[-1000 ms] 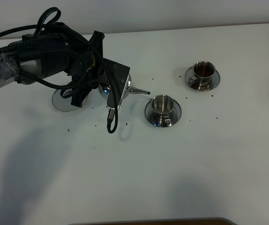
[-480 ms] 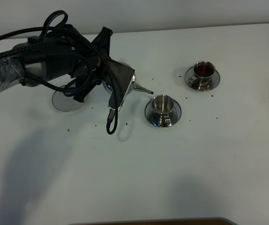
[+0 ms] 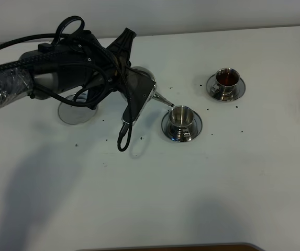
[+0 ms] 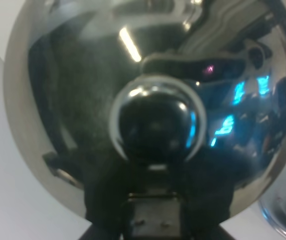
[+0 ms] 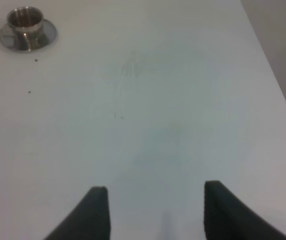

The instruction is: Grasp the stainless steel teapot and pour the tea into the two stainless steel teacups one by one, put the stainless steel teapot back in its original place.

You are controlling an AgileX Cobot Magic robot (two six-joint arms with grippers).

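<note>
Since a second ago the left arm (image 3: 60,73) has swung from the coaster (image 3: 72,114) toward the nearer teacup (image 3: 182,119). The stainless steel teapot (image 3: 151,89), clenched in the left jaws, tilts with its spout tip at that cup's rim. The arm hides the handle and the grip. Beyond, the other teacup (image 3: 226,81) holds tea (image 3: 226,77).

From the left wrist, the teapot (image 4: 83,100) fills the frame, its lid knob (image 4: 152,125) central and the dark jaws at the bottom.

From the right wrist, the right jaws stand apart, empty, over the table (image 5: 157,125). One teacup (image 5: 27,26) sits well ahead of them.
</note>
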